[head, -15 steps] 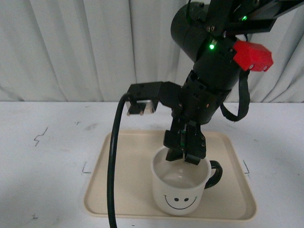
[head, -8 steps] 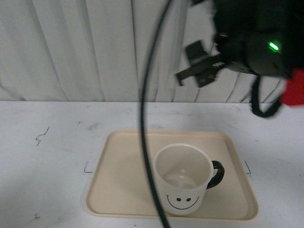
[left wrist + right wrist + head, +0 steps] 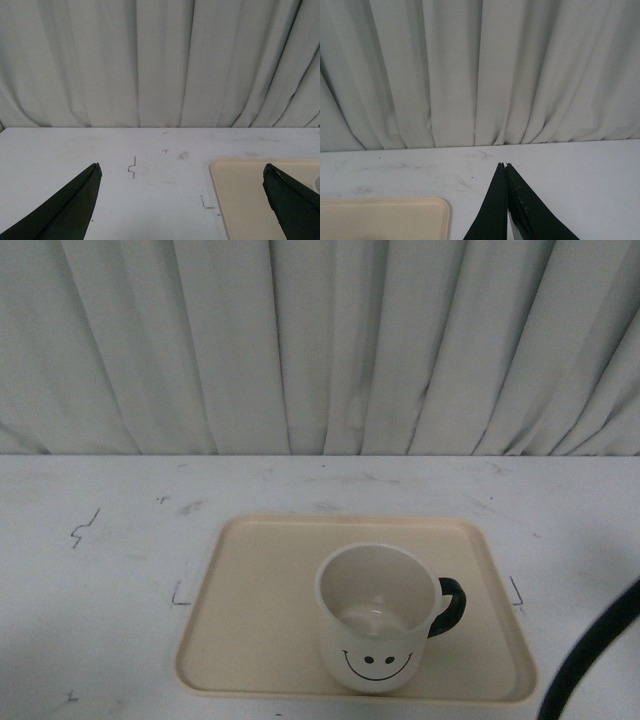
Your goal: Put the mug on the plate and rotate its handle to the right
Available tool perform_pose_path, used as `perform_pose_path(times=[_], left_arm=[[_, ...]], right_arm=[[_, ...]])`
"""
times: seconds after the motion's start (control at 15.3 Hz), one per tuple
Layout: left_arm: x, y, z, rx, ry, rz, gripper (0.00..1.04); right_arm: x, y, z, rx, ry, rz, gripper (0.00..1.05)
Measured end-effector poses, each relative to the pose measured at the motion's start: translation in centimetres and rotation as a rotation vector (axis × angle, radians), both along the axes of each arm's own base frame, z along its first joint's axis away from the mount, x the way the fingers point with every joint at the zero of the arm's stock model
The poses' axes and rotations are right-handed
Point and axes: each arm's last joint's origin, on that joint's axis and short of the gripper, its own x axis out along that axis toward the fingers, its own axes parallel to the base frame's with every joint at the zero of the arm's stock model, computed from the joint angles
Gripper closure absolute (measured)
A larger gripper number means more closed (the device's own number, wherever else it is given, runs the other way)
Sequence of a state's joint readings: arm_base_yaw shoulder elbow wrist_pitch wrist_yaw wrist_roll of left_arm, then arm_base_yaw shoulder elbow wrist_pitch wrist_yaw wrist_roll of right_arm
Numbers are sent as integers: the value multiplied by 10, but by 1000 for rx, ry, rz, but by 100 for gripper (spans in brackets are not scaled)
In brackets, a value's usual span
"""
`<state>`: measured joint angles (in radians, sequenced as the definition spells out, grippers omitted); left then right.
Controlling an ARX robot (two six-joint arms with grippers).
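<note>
Right gripper [image 3: 506, 165]: fingers pressed together, holding nothing, clear of the tray.
Left gripper [image 3: 182, 170]: spread wide, empty.
Mug [image 3: 380, 620]: upright, lower centre of the frame, on plate [image 3: 260, 610].
Handle [image 3: 450, 606]: points right, so the task looks finished.

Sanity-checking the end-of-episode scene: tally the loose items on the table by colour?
White: 1, the mug, black handle pointing right
Beige: 1, the plate under it
Total: 2
</note>
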<state>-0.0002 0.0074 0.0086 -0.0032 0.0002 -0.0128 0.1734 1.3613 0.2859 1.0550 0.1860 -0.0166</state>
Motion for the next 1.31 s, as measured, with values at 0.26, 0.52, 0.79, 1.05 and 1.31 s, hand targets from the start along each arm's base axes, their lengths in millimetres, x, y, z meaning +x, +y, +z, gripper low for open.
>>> perform_pose_path(times=[0.26, 0.52, 0.79, 1.05, 1.31], left_arm=[[0, 0, 0, 0, 0, 0, 7], [0, 0, 0, 0, 0, 1, 7], [0, 0, 0, 0, 0, 0, 7], [0, 0, 0, 0, 0, 0, 7], [0, 0, 0, 0, 0, 0, 7]], right_arm=[[-37, -16, -17, 0, 31, 11, 103], [-67, -35, -12, 6, 6, 3, 103], [-81, -35, -9, 6, -7, 5, 103], [-94, -35, -6, 6, -22, 5, 103], [-103, -35, -3, 6, -28, 5, 103]])
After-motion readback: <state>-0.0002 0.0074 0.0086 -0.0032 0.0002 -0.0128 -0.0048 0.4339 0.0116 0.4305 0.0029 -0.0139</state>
